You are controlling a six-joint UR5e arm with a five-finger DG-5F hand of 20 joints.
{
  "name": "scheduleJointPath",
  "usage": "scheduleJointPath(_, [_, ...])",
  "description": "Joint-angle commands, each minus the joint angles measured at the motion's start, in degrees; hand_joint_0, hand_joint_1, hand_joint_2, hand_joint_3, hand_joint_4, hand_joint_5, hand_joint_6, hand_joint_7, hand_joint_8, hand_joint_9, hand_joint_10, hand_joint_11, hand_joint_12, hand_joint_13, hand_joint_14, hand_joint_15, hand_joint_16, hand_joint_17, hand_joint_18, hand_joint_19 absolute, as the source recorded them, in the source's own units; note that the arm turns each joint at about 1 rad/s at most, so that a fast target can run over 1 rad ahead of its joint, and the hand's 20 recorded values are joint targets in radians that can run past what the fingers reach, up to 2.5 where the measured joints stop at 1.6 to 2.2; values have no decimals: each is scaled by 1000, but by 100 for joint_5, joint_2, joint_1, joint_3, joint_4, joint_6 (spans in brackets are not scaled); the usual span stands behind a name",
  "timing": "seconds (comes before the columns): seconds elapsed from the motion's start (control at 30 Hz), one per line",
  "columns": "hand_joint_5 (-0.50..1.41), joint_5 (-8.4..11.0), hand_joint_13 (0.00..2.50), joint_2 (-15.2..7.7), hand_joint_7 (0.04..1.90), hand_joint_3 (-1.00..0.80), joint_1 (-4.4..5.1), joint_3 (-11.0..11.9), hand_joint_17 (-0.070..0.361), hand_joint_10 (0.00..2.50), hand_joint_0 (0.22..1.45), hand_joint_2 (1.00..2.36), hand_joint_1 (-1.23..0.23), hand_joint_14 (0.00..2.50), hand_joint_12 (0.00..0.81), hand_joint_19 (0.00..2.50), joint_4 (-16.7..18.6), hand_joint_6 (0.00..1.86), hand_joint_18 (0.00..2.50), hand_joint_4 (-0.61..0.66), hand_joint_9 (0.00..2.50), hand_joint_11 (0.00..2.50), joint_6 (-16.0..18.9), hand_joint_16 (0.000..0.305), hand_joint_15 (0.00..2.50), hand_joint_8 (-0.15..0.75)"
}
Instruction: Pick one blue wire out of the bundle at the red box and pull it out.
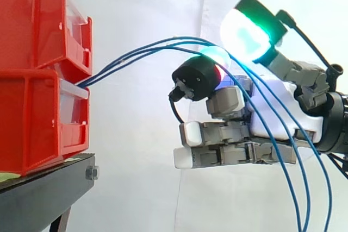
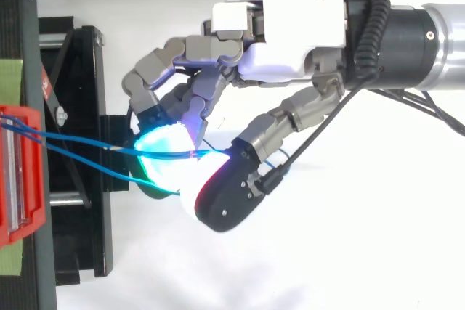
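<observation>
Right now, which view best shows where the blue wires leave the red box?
Side view: the blue wires emerge from the gap between the two stacked red bins. Top view shows them crossing the front rim, with the exit hidden.

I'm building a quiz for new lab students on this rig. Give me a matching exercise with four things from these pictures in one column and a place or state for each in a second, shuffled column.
Things
1. red bins
2. blue wires
3. black stand
4. hand

Places or states
a. sits under the bins
b. stacked one on the other at the left of the side view
c. reaches in from the right, thumb and a glowing finger pinching
d. run from the gap between the bins across to the right, then hang down

Pairs: 1-b, 2-d, 3-a, 4-c
</observation>
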Motion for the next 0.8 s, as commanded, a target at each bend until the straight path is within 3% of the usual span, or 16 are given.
scheduleJointPath(0.0, [-127, 0, 665, 0, 1245, -500, 0, -1, 147, 25, 470, 1000, -637, 21, 407, 488, -5, 841, 439, 148, 994, 785, -2, 65, 526, 282])
scheduleJointPath(0.27, [-126, 0, 671, 0, 1207, -500, 0, -1, 161, 21, 417, 1000, -629, 19, 430, 492, -5, 837, 443, 155, 1002, 784, -2, 71, 527, 298])
scheduleJointPath(0.4, [-122, 0, 646, 0, 1274, -500, 0, -1, 143, 26, 492, 1000, -669, 20, 396, 497, -5, 850, 395, 137, 1001, 797, 7, 64, 528, 275])
scheduleJointPath(0.47, [-119, 0, 639, 0, 1307, -407, 0, -1, 134, 27, 545, 1007, -682, 22, 379, 507, -5, 859, 377, 131, 1011, 815, -2, 60, 534, 261])
scheduleJointPath(0.77, [-121, 0, 644, 0, 1324, -252, 0, -1, 131, 28, 568, 1016, -761, 22, 373, 491, 3, 867, 394, 130, 1023, 830, -2, 58, 540, 255])
